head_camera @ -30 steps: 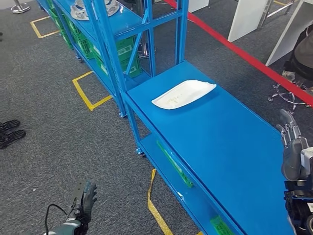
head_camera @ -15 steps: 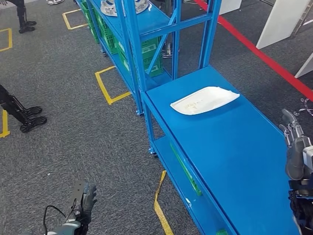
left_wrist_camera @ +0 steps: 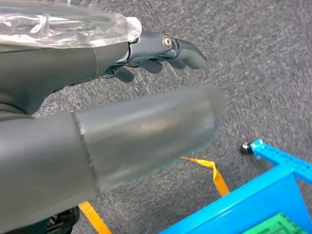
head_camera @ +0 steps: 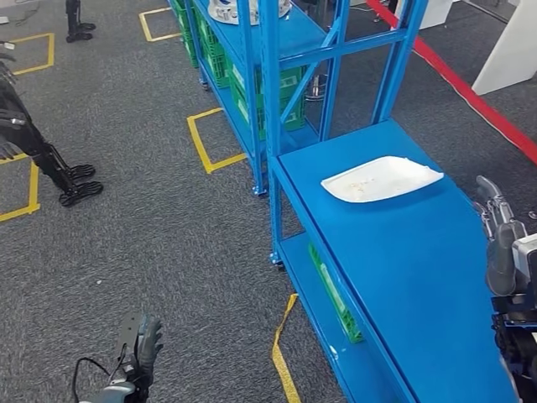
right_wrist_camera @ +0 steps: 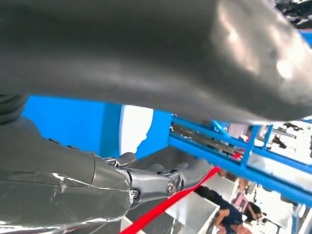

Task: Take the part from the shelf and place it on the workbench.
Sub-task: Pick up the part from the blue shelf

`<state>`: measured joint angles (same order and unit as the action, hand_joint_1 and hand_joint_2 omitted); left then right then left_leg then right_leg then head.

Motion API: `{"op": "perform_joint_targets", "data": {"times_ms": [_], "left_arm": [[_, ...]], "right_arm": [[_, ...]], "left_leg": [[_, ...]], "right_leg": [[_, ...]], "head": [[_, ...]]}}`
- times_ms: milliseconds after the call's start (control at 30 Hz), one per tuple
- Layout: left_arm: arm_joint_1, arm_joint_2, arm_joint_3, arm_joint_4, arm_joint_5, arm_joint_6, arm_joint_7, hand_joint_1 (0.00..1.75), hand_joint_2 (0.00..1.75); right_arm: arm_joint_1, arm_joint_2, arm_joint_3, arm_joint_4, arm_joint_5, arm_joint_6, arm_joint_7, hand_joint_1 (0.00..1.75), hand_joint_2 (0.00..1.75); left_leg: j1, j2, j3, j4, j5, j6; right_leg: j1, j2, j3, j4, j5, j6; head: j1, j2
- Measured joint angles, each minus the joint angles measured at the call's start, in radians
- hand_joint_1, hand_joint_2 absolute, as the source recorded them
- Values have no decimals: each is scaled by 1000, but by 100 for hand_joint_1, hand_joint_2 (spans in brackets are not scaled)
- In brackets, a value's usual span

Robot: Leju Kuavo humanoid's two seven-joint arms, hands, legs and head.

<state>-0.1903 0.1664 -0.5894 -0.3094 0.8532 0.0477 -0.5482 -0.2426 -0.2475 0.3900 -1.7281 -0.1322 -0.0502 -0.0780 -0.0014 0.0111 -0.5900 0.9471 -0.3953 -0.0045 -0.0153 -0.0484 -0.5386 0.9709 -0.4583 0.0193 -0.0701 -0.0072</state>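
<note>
Left hand: the left hand (head_camera: 140,344) hangs low over the grey carpet (head_camera: 145,227), well apart from the bench; its fingers (left_wrist_camera: 184,51) are stretched out straight and loose, grasping nothing.
Right hand: the right hand (head_camera: 503,248) is raised at the far right edge of the bench, fingers pointing up and apart, released, with nothing in them.
Bench: the blue bench (head_camera: 405,269) runs away from the robot toward the shelf; a white tray (head_camera: 380,178) lies flat near its far end.
Shelf: the blue shelf (head_camera: 272,50) stands just beyond the bench, touching its end, with green crates (head_camera: 266,96) on a lower level.
Part: a silver-grey round part (head_camera: 231,10) sits on the upper level of the shelf, cut off by the picture's top edge and well apart from both hands.
Floor: yellow tape squares (head_camera: 212,143) mark the carpet beside the shelf, and a red line (head_camera: 468,88) crosses the floor behind the bench.
Other robot: dark legs and feet of another machine (head_camera: 70,176) stand on the carpet at far left.
</note>
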Motion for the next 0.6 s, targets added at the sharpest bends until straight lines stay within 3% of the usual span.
{"op": "perform_joint_targets", "data": {"times_ms": [67, 167, 200, 233, 267, 333, 367, 433, 533, 600], "left_arm": [[-1, 2, 0, 0, 0, -1, 1, 0, 0], [-3, 2, 0, 0, 0, -3, 3, 0, 0], [-3, 2, 0, 0, 0, -3, 4, 0, 0], [-3, 1, 0, 0, 0, -3, 4, 0, 0], [-2, 1, 0, 0, 0, -3, 4, 0, 0], [-3, -1, 0, 0, 0, -4, 6, 0, 0], [-3, -1, 0, 0, 0, -4, 8, 0, 0], [-4, -1, 0, 0, 0, -4, 11, 0, 0], [-1, 1, 0, 0, 0, -5, 14, 0, 0], [-3, 2, 0, 0, 0, -5, 14, 0, 0]], "right_arm": [[-1, -2, 2, 0, 0, 0, 0, 0, 0], [-1, -9, 4, 4, 0, 1, 2, 0, 0], [1, -11, 4, 6, 0, 1, 3, 0, 0], [2, -13, 4, 8, 0, 1, 3, 0, 0], [2, -14, 4, 10, 0, 1, 3, 0, 0], [1, -16, 4, 11, 0, 1, 3, 0, 0], [-1, -17, 4, 11, 0, 1, 4, 0, 0], [-2, -17, 4, 12, 0, 1, 6, 0, 0], [-3, -18, 4, 13, 1, 2, 8, 0, 0], [-6, -18, 4, 13, 2, 2, 8, 0, 0]], "left_leg": [[3, -6, 10, -9, 2, 13], [0, -15, 19, -12, -1, 26], [-1, -20, 20, -12, -2, 27], [-2, -25, 22, -11, -3, 28], [-3, -31, 25, -11, -5, 28], [-3, -43, 31, -7, -11, 24], [-5, -48, 31, -3, -14, 21], [-5, -56, 25, 2, -16, 12], [-2, -58, 17, 9, -21, -3], [1, -40, -17, 80, -60, -14]], "right_leg": [[-3, 14, -17, 42, -28, 7], [-3, 41, -109, 239, -118, 9], [-2, 44, -137, 291, -130, 10], [-2, 45, -149, 306, -123, 9], [-2, 46, -140, 279, -96, 8], [-3, 55, -80, 140, -17, 2], [-3, 63, -48, 74, 8, -1], [-2, 74, -17, 12, 19, -6], [-1, 69, -11, 1, 22, -18], [-3, 61, -6, -6, 25, -27]], "head": [[6, 0], [17, 0], [18, 0], [19, 0], [19, 0], [21, 0], [21, 0], [22, 0], [19, 0], [14, 0]]}}
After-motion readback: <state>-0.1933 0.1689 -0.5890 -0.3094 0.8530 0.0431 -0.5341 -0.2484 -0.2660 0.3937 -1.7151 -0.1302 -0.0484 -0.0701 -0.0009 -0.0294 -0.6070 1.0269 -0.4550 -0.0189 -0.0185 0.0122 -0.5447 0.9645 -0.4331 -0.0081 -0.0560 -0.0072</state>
